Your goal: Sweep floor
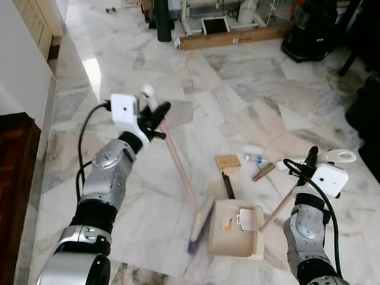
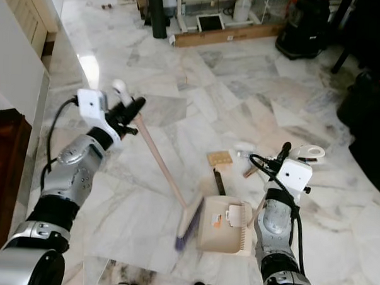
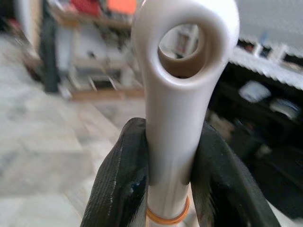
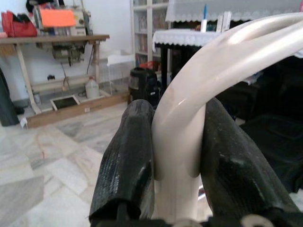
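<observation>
The left gripper (image 1: 154, 113) is clamping its two black fingers (image 3: 118, 179) around the top of the broom (image 1: 179, 167) handle, whose pale shaft is slanting down to the bristle head resting on the marble floor (image 1: 242, 94). Just beside that head, the beige dustpan (image 1: 236, 230) is lying flat on the floor, with small bits of litter (image 1: 228, 162) scattered beyond it. The right gripper (image 1: 310, 158) is squeezing the looped end of the dustpan's handle (image 4: 189, 118).

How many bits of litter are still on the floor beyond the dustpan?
4, possibly more hidden: a tan card, a dark stick at the dustpan mouth, a clear bottle, and a brown stick beside it.
</observation>
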You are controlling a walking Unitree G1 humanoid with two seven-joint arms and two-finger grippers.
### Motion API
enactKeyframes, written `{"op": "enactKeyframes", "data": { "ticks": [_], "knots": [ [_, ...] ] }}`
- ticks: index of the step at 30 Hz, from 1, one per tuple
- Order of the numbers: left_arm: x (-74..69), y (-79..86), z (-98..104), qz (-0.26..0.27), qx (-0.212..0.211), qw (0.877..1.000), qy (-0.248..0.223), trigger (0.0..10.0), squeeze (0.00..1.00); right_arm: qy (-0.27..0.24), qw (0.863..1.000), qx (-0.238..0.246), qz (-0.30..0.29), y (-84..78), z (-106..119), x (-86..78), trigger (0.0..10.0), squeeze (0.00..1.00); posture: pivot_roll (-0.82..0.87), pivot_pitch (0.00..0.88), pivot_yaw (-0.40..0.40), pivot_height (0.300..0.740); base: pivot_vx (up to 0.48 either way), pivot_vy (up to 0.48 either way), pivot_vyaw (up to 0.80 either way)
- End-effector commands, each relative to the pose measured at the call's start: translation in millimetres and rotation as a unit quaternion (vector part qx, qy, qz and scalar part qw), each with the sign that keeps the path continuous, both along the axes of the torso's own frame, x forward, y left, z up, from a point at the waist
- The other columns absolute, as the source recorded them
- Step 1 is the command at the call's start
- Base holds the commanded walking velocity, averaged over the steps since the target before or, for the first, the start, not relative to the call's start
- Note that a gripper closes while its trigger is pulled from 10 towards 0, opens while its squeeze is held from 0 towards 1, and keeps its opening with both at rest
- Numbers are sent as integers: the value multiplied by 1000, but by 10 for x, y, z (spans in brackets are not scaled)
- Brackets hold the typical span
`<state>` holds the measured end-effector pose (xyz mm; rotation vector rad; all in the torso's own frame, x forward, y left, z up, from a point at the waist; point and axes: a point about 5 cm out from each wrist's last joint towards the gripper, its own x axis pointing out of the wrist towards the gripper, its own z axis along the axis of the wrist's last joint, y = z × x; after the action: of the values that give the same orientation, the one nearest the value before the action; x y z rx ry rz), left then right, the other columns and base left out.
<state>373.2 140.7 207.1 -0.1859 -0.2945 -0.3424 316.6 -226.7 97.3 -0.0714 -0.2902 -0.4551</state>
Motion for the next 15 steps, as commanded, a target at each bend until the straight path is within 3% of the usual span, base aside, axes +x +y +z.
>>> {"op": "enactKeyframes", "data": {
  "ticks": [1,6,10,15],
  "knots": [
    [4,46,235,35,17,998,-58,10000,0,-18,1000,1,-9,-58,74,4,10000,0,164,1,-11,740,0,0,0],
    [-9,21,155,53,39,996,-66,10000,0,-31,999,5,-17,-91,120,0,10000,0,143,0,-7,740,0,0,0],
    [-41,-57,-142,53,65,996,-32,10000,0,-64,997,18,-29,-126,252,25,10000,0,101,0,14,740,0,0,0],
    [-66,-42,-336,68,72,995,-10,10000,0,-83,995,30,-36,-162,340,32,10000,0,78,0,23,740,0,0,0]
  ]
}}
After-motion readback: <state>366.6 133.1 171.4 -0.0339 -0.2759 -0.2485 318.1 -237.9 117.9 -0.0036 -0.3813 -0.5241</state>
